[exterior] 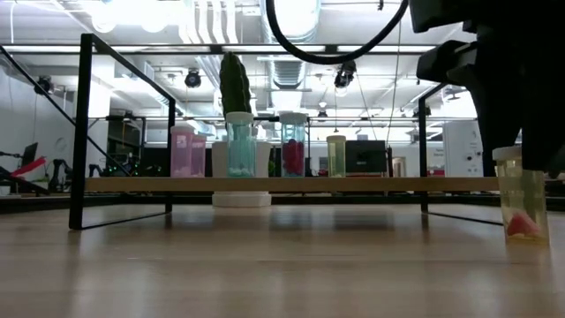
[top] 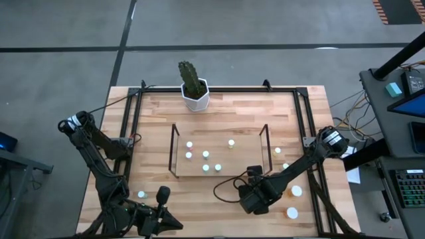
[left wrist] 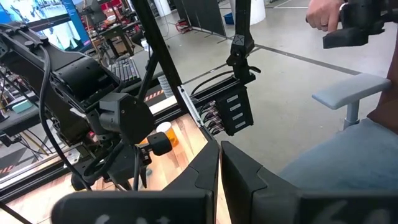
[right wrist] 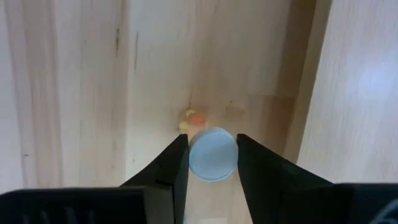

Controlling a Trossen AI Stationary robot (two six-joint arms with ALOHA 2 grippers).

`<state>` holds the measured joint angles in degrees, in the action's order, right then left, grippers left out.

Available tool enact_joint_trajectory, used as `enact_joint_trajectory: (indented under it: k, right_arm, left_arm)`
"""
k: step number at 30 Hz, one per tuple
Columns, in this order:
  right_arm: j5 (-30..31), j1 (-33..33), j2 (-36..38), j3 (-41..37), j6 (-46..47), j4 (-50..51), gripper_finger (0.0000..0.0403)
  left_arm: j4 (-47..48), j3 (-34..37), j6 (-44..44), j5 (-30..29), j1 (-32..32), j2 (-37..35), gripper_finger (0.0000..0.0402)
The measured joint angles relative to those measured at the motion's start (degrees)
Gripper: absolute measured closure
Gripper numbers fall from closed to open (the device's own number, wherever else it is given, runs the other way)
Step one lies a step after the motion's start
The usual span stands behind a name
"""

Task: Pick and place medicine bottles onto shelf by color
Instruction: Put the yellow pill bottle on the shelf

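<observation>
My right gripper [right wrist: 212, 158] has its fingers open around the cap of a white-capped bottle [right wrist: 212, 154], low and right of centre in the high view, just below the shelf [top: 220, 171]. My left gripper [left wrist: 219, 180] waits pinched together, lower left.

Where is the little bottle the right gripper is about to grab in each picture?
High view: hidden beneath the right gripper, in front of the shelf.
Low view: the yellowish bottle at far right, under the dark arm.
Left wrist view: not in it.
Right wrist view: its white cap sits between the fingers.
Shared landmark: the right gripper.
</observation>
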<state>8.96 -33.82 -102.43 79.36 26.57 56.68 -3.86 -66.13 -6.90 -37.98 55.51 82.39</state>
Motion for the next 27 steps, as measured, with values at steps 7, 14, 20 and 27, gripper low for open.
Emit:
enact_joint_trajectory:
  k: [7, 14, 20, 27]
  right_arm:
    - [0.03, 1.65, 0.11, 6.44, -1.42, 0.63, 0.0283]
    - [0.05, 6.41, 0.16, 12.52, -4.72, 8.06, 0.0291]
    - [0.05, 9.72, 0.16, 12.70, -7.71, 11.08, 0.0288]
    - [0.23, 11.24, 0.17, 12.58, -8.98, 10.85, 0.0291]
  left_arm:
    - [-0.02, 0.00, 0.00, 0.00, -0.02, 0.01, 0.0402]
    - [-0.07, 0.00, 0.02, 0.00, -0.02, 0.02, 0.0402]
    - [-0.07, 0.00, 0.02, 0.00, -0.02, 0.02, 0.0402]
    - [-0.04, 0.00, 0.02, -0.01, -0.02, 0.02, 0.0402]
